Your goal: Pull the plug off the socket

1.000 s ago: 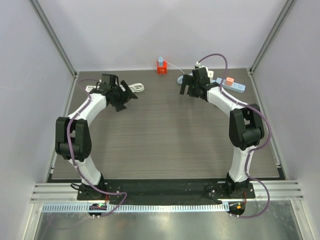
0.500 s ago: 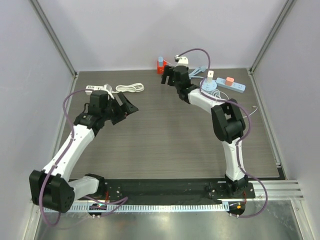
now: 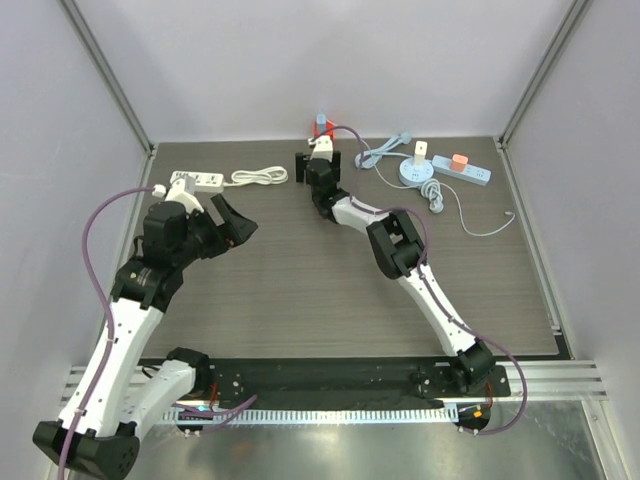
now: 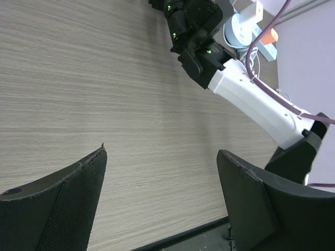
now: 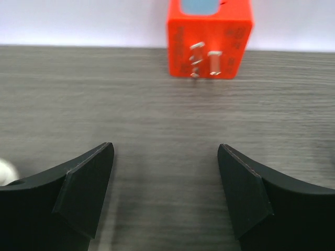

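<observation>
A red-orange plug block (image 3: 322, 127) with metal prongs lies against the back wall; the right wrist view shows its prongs (image 5: 209, 36) facing my right gripper. My right gripper (image 3: 319, 158) is open and empty just in front of it (image 5: 165, 151). A round blue socket (image 3: 414, 172) holds an upright white plug (image 3: 420, 151). A blue power strip (image 3: 468, 171) holds an orange plug (image 3: 458, 160). My left gripper (image 3: 238, 222) is open and empty over the left of the table (image 4: 161, 157), below a white power strip (image 3: 195, 180).
A coiled white cable (image 3: 262, 177) lies beside the white strip. A grey-blue cable (image 3: 385, 150) and a thin lead (image 3: 480, 228) trail around the round socket at the back right. The left wrist view shows my right arm (image 4: 251, 99) and the round socket (image 4: 239, 32).
My right arm has swung left along the back, from the blue sockets to the red plug block. My left arm has drawn back from the white strip toward the near left.
</observation>
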Robot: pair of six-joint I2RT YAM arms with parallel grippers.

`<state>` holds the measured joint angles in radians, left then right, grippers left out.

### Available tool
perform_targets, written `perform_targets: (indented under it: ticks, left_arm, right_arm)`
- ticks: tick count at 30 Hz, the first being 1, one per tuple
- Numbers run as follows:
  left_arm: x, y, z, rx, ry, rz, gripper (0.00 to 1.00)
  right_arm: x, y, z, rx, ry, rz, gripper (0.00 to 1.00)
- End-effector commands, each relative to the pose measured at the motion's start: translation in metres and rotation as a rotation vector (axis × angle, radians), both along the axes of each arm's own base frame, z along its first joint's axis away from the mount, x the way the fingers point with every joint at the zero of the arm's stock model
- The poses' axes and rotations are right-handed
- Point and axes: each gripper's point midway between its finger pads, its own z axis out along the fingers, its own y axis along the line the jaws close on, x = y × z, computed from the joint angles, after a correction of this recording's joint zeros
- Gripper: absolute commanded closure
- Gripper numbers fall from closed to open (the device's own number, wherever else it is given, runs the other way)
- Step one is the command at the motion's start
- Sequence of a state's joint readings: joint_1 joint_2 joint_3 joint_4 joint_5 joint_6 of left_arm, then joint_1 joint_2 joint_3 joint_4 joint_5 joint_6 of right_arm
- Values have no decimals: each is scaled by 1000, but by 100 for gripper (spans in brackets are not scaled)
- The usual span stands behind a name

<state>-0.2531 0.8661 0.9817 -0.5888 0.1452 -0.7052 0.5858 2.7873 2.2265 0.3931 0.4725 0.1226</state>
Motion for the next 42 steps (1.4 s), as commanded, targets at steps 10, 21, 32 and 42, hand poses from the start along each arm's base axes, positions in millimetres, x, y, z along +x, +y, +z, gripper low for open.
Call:
perform_targets:
  ticks: [10, 21, 32, 42]
  left_arm:
    - [-12, 11, 15, 71, -62, -10, 12]
    - [-10, 10, 4, 79, -33, -17, 12]
    - [-14, 7, 0, 56, -17, -22, 12]
    - [-15, 2, 2, 31, -14, -44, 11]
  right_arm:
    - [44, -38, 61, 87, -167, -105, 16]
    - [53, -36, 90, 155, -228, -53, 19]
    - [49, -34, 166, 223, -360, -30, 22]
    - [19, 5, 157, 375, -164, 59, 20]
